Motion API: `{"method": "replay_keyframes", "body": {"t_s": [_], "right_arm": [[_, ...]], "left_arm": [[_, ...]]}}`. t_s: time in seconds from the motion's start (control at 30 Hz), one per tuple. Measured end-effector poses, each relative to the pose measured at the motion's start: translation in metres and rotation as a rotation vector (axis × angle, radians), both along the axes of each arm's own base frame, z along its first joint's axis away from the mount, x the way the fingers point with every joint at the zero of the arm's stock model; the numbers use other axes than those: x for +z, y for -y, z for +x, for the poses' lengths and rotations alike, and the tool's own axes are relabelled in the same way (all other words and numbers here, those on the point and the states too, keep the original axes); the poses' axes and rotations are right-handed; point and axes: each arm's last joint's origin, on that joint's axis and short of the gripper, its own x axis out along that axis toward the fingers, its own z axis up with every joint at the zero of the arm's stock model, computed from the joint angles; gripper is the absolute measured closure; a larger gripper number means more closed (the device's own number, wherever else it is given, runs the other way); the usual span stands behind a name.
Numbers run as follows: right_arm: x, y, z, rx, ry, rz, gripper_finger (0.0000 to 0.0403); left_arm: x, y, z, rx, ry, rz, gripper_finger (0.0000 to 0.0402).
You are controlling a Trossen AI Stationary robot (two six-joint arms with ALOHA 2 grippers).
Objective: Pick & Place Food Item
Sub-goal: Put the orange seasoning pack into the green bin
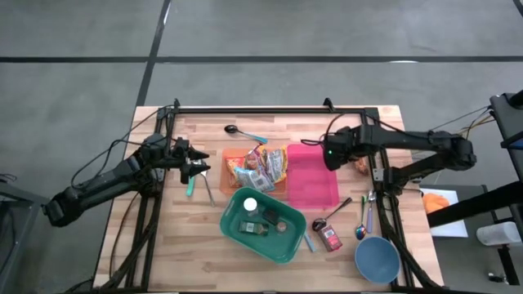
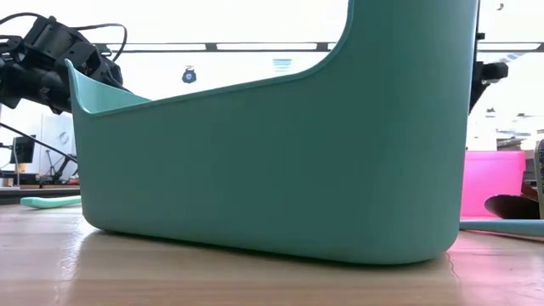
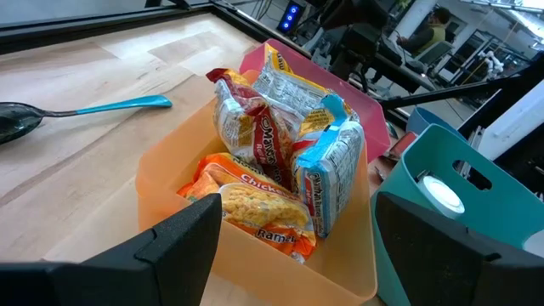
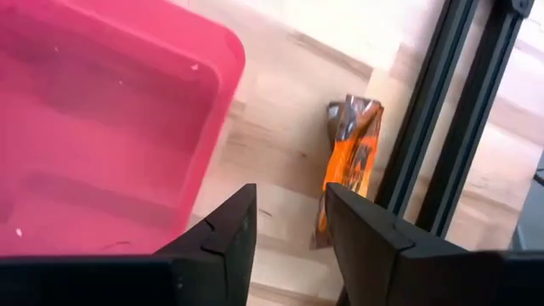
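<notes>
Orange snack packet (image 4: 350,161), one pink bin (image 4: 102,127)

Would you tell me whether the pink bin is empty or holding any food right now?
Empty: the pink bin shows only its bare floor in the high and right wrist views.

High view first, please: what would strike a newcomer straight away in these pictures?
Most likely the orange bin at the table's middle, stuffed with bright ramen packets, flanked by an empty pink bin on its right. In front of them sits a teal caddy, which fills nearly the whole low view. The right tool hangs near an orange snack packet lying on the wood beside the frame rail, while the left tool waits open by the orange bin.
</notes>
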Motion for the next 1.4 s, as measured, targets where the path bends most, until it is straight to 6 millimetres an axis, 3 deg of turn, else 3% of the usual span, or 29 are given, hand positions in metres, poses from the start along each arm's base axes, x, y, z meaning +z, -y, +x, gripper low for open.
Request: {"method": "replay_keyframes", "body": {"t_s": [0.27,0.8,0.9,1.17,1.4], "right_arm": [[0.002,0.007,0.008,0.035,-0.029,-0.015,0.0301],[-0.016,0.005,0.001,-0.329,0.027,0.036,0.0308],[-0.019,0.005,0.001,-0.375,0.025,0.032,0.0289],[-0.025,0.005,0.002,-0.403,-0.015,0.052,0.0183],[-0.031,0.012,-0.008,-0.407,-0.084,0.055,0.0171]], "left_arm": [[0.000,0.000,0.000,0.000,0.000,0.000,0.0087],[0.000,0.000,0.000,0.001,0.000,0.000,0.0087],[0.000,0.000,0.000,0.000,0.000,0.000,0.0087],[0.000,0.000,0.000,0.001,0.000,0.000,0.0087],[0.000,0.000,0.000,0.000,0.000,0.000,0.0087]]}}
